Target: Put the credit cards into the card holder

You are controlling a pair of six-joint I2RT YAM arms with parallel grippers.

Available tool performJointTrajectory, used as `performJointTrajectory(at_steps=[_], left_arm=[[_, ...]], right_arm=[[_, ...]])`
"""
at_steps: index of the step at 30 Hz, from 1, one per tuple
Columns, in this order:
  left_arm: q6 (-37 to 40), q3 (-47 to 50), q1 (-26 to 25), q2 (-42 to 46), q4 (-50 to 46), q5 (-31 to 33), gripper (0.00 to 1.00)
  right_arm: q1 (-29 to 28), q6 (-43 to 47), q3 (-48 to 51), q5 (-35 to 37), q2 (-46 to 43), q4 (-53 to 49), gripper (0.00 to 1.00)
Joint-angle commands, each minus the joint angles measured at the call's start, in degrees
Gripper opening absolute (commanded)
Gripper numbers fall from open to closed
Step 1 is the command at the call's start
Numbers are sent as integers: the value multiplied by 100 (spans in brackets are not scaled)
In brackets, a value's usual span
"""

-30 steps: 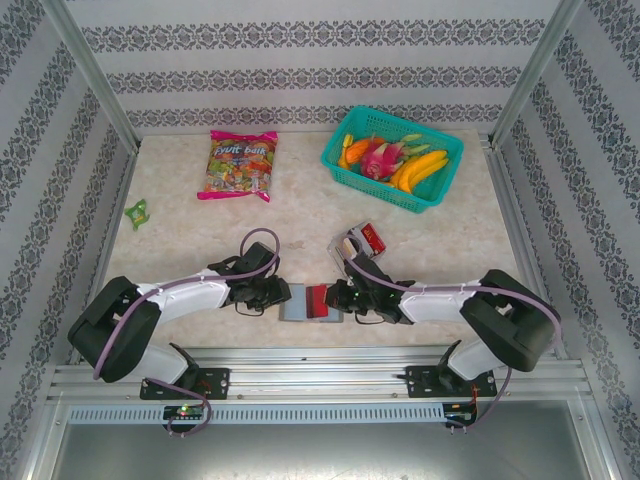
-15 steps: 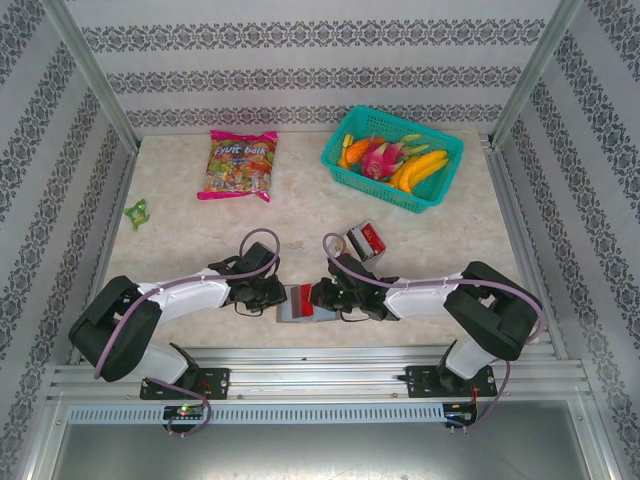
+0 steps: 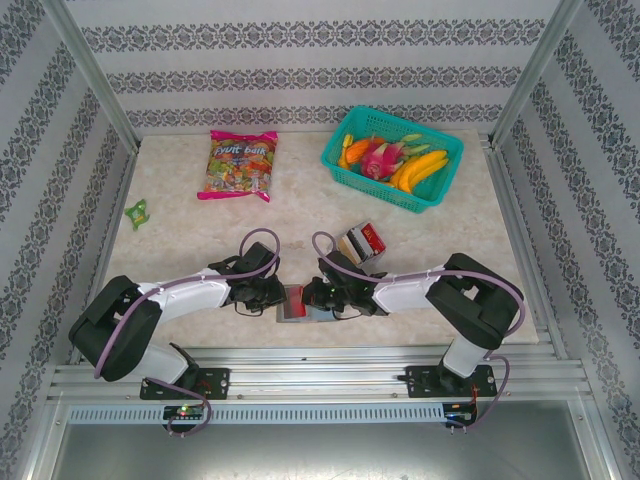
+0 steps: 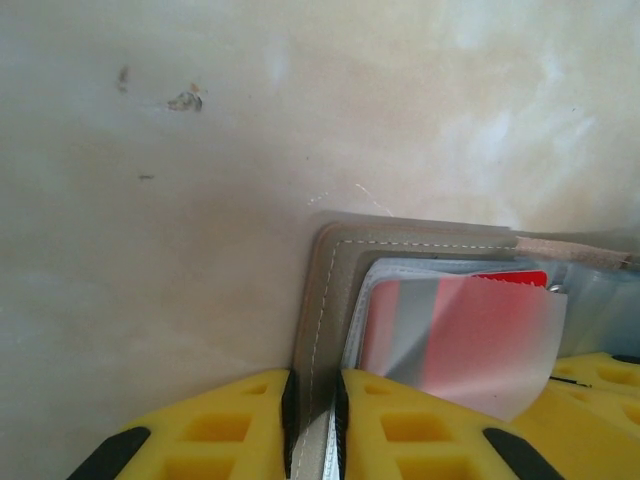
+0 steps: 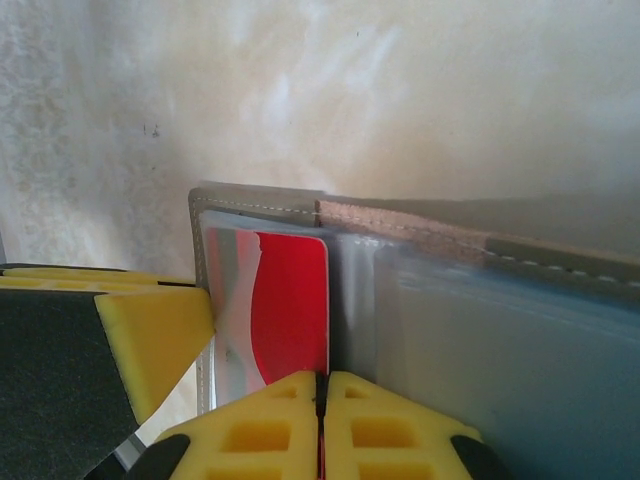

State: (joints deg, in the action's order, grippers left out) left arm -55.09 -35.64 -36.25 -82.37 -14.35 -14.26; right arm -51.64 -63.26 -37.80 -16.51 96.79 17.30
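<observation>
Between the left gripper (image 4: pixel 315 425) and the right gripper (image 5: pixel 321 420), which meet nose to nose, lies the holder (image 3: pixel 297 305), opened flat on the table (image 3: pixel 200 230). The left gripper's fingers are pinched tight on the holder's stitched tan-grey border. That border runs straight out from between its tips, then turns across in front of them.

The right gripper comes in from the opposite side. Its fingers are pressed together on the near edge of a red card (image 5: pixel 290 300). The card points straight ahead of its tips, lying over the holder's end panel, close inside the stitched corner and just beside the left gripper's yellow finger.

From the left gripper's side the same card sits just right of its fingers. It looks washed-out pink and grey there, and I can't tell whether it is inside a pocket or only resting on top.

From above, the two gripper bodies cover only part of the holder, and the grey-and-red end panel shows almost whole between them. Up close, both pairs of fingers are cut off at their roots, and the holder's far half runs out of sight.

The other cards (image 3: pixel 362 243) lie behind the right gripper's wrist, well apart from the holder and too small to count.
</observation>
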Motion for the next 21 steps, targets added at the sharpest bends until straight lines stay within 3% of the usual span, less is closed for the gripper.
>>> performJointTrajectory(at_steps=[1,6,8,13,17,21], left_arm=[[9,-23,-129,-140,177,-83,23],[15,-189,-128,337,-394,558,32],[46,-339,-119,465,-593,745,41],[218,-879,-111,490,-680,896,51],[434,-1525,-110,-1,-596,659,52],[467,-1934,-97,-482,-585,583,45]], right_arm=[[-101,172,-243,-123,-210,-367,13],[289,1265,-661,605,-1354,-2374,29],[546,1811,-932,776,-1649,-3137,36],[1535,2884,-1421,910,-1936,-4294,38],[2363,3370,-1673,484,-1882,-4498,38],[2295,3587,-1794,-60,-1804,-4300,31]])
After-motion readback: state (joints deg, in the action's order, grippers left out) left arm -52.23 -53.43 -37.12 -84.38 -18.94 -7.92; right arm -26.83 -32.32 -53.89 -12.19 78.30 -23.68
